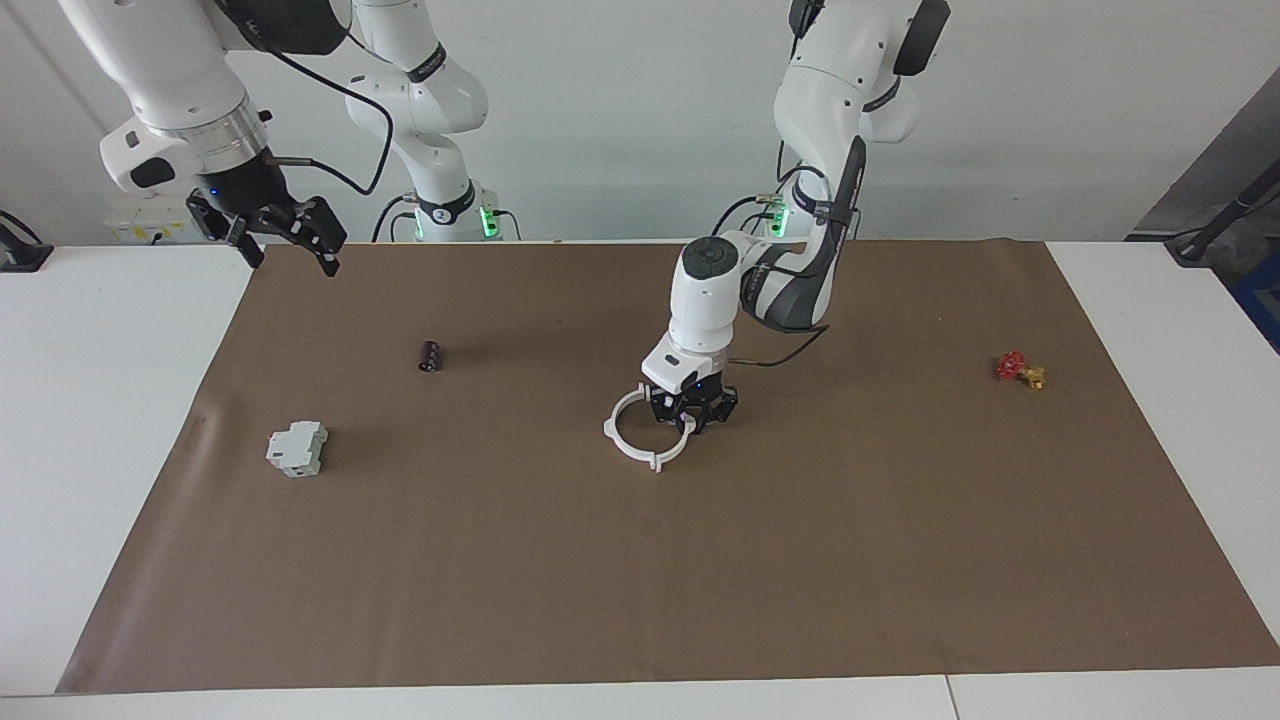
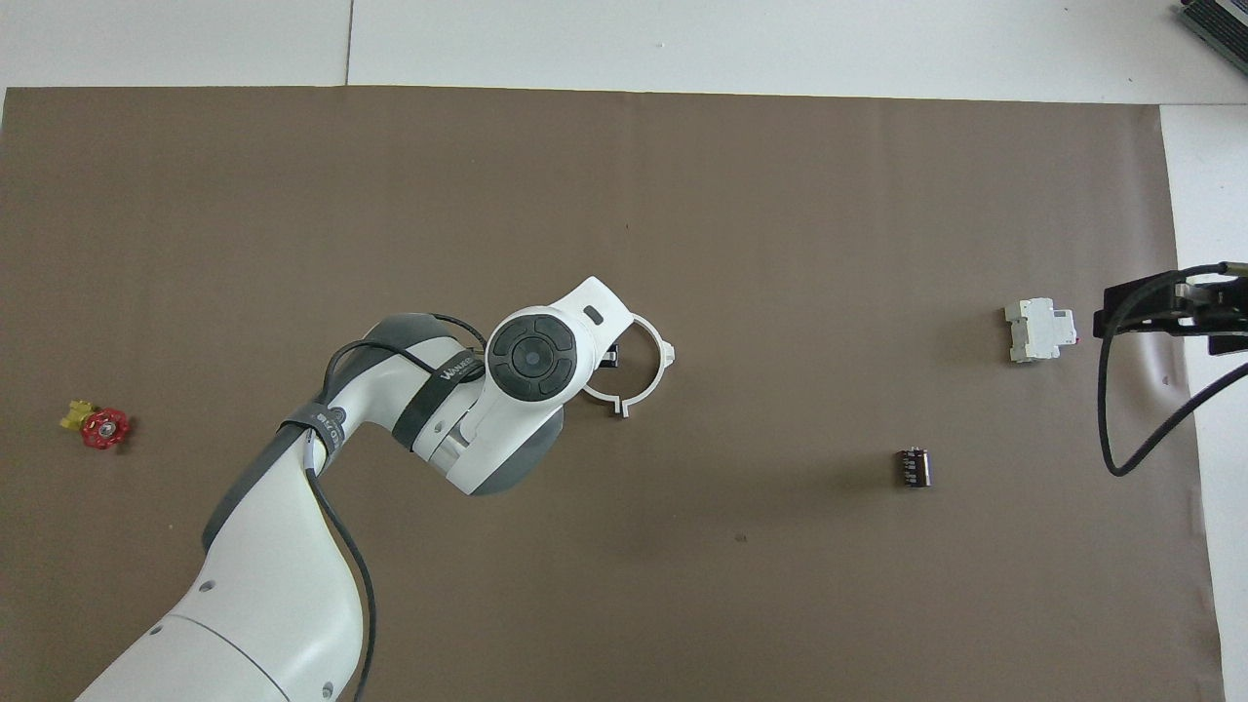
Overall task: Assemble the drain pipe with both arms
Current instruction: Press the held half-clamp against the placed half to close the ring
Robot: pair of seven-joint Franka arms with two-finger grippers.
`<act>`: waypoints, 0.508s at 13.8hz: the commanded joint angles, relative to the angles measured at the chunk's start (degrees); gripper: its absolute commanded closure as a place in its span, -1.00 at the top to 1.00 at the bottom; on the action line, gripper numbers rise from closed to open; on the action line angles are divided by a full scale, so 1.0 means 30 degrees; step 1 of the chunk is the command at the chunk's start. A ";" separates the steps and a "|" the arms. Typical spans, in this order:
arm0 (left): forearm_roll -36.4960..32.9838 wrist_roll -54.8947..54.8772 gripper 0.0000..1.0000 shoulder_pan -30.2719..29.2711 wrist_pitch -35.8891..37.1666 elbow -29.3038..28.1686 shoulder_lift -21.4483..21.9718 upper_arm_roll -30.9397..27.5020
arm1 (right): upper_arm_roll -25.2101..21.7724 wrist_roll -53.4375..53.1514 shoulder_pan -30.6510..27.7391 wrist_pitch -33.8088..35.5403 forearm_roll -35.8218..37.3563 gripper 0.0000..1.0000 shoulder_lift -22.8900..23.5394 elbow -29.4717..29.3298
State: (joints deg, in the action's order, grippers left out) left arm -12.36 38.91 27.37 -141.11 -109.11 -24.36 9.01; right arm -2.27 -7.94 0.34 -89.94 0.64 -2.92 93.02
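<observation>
two grippers on record, one at work. left gripper (image 1: 692, 415) down at mat level mid-table, fingertips pinched on the rim of the drain pipe, on the arc toward the left arm's end of the table. ring formed of two white half-rings, tabs outward, apparently just clear of the brown mat (image 1: 800, 560) or barely resting on it; cannot tell which. rim partly hidden under the wrist in the overhead view, so exact bite on the rim not confirmed.

outward from the claw: small dark cylinder (image 1: 430, 356) well apart, toward the right arm's end and nearer the robots. grey boxy block (image 1: 297, 448) farther out the same way, near the mat's edge. red-and-gold valve (image 1: 1020, 369) well apart toward the left arm's end. right gripper (image 1: 285, 240) raised over the mat's side edge at the right arm's end, fingers spread, holding nothing, waiting.

risks, as judged:
- thin-edge pinch on one half only; seam between halves likely to part under a lift or twist, unheld half dropping away.
- off-centre hold; ring prone to pivoting between the fingertips and sagging, spoiling alignment.
- excess squeeze liable to flex the thin plastic and spring a tab loose.
- no support from the second arm at present; any joining or pressing done single-handed likely to slide the ring across the mat.
- late approach by the right gripper carrying a knock hazard against the free arc.
</observation>
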 commanded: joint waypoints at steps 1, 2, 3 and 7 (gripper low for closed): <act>-0.0507 0.0478 -0.95 0.0192 -0.0220 -0.0866 0.0181 -0.0014 | 0.0052 0.0333 -0.0112 0.0098 -0.0331 1.00 -0.0080 0.0076; -0.0507 0.0478 -0.95 0.0192 -0.0191 -0.0866 0.0181 -0.0014 | 0.0081 0.0333 -0.0112 0.0098 -0.0331 1.00 -0.0080 0.0076; -0.0507 0.0478 -0.95 0.0192 -0.0190 -0.0924 0.0210 -0.0014 | 0.0052 0.0333 -0.0112 0.0098 -0.0331 1.00 -0.0080 0.0076; -0.0507 0.0478 -0.95 0.0192 -0.0220 -0.1334 0.0503 -0.0014 | 0.0052 0.0333 -0.0112 0.0098 -0.0331 1.00 -0.0080 0.0076</act>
State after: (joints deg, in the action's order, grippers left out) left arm -12.37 38.91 27.37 -141.15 -109.43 -24.16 9.07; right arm -2.26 -7.94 0.34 -89.94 0.64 -2.92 93.02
